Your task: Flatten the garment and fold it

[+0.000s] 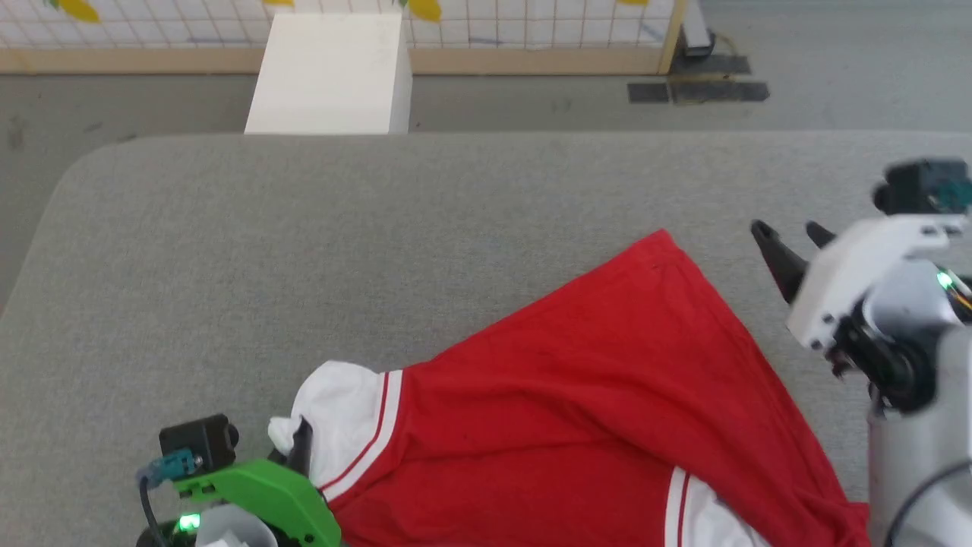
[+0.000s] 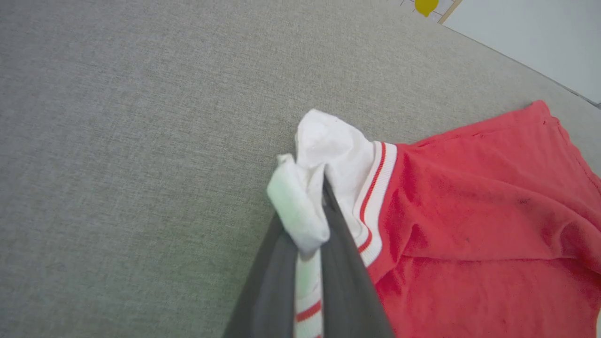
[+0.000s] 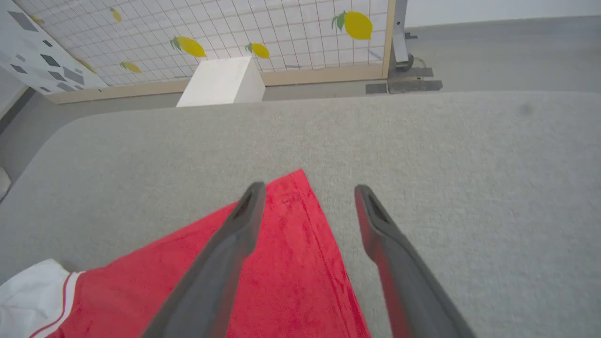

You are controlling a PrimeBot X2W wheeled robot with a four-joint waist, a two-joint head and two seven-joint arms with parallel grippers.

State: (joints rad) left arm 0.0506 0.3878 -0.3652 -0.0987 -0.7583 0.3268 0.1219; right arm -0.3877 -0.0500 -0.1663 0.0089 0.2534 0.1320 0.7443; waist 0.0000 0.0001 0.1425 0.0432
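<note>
Nearest the camera sits the left gripper (image 1: 302,441), at the near left of the grey fabric surface (image 1: 304,228). Its two dark fingers are pressed together on the garment (image 1: 592,395), pinching a bunched fold of its white sleeve (image 1: 342,403). In the left wrist view, white cloth with a red stripe runs down between the fingers and puffs out past their tips.

The garment lies on the surface toward the near right, its red body spread in a rough triangle with shallow creases. Striped trim (image 1: 383,425) in red and white marks where the held sleeve meets the red cloth. A second white sleeve (image 1: 706,516) with the same trim shows at the near edge, farther right. The body narrows to a pointed corner (image 1: 662,241) at its far end, lying flat on the surface.

Just right of that corner is the right gripper (image 1: 787,232), fingers spread apart and holding nothing. In the head view it stands beside the cloth; in the right wrist view one finger crosses over the red corner, but does not touch it.

The surface has a rounded far-left corner. Beyond its far edge is grey floor (image 1: 835,68), where a white box (image 1: 330,72) stands against a gridded panel (image 1: 531,23) printed with yellow lemons (image 1: 425,9)
</note>
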